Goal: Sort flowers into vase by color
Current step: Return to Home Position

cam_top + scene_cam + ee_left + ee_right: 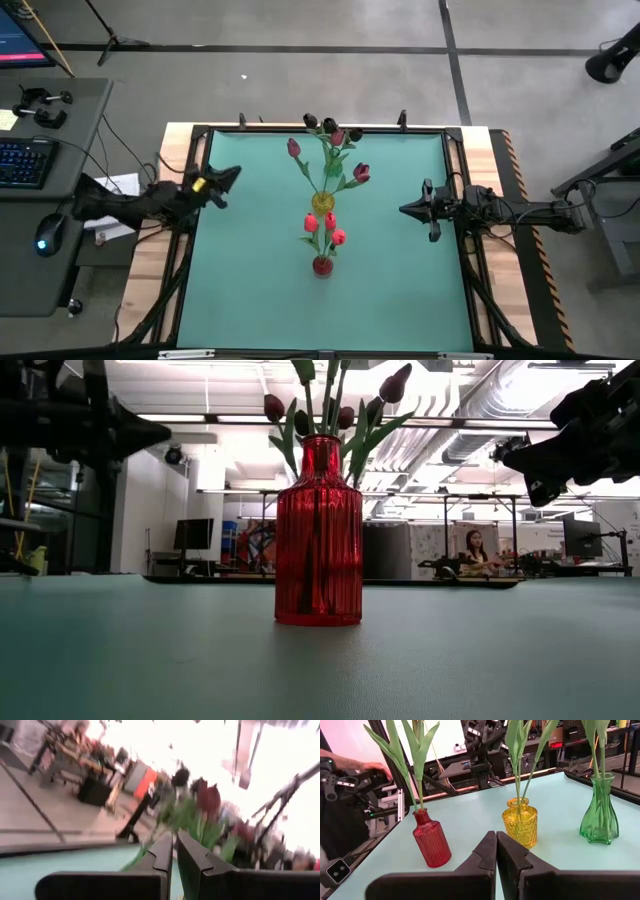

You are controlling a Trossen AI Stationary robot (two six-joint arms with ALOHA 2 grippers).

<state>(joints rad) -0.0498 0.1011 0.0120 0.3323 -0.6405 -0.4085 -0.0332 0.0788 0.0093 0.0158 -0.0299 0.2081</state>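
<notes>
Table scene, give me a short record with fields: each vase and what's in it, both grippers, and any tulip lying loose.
Red vase: nearest the low camera, holds bright red tulips
Yellow vase: middle of the row, holds dark red tulips
Green vase: far end of the row, holds stems; near-black tulips show there in the high view
Left gripper: shut, empty, over the table's left side
Right gripper: shut, empty, over the table's right side
Loose tulips: none visible on the table
</notes>
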